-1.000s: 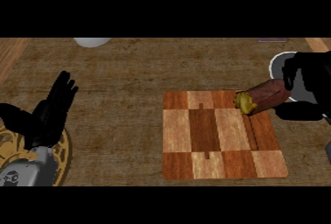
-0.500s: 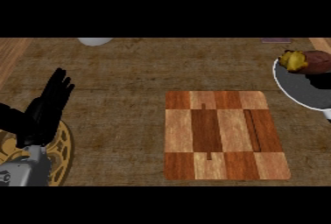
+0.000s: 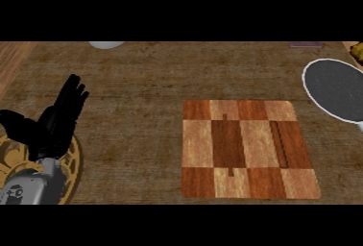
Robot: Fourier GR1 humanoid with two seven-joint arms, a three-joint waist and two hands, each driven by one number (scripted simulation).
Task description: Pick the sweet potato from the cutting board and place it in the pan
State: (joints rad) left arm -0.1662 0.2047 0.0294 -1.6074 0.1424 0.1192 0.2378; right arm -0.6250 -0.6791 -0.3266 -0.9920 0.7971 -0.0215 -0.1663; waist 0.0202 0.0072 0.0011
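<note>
The checkered wooden cutting board (image 3: 245, 149) lies right of centre with nothing on it. A dark pan (image 3: 339, 91) with a pale rim shows at the right edge, partly cut off. Only a small yellow piece of the sweet potato (image 3: 356, 51) shows at the top right corner, above the pan's rim; what carries it is out of frame. My left hand (image 3: 55, 124) rests open at the left, fingers pointing up, far from the board. My right hand does not show.
A round golden plate (image 3: 69, 166) lies under my left forearm at the lower left. A white rounded object (image 3: 106, 44) sits at the top edge, and a small dull purple thing (image 3: 306, 45) at the top right.
The sweet potato went from the board's upper right corner, held in my right hand, up and to the right over the pan. The right hand has left the view. The left hand stayed put.
</note>
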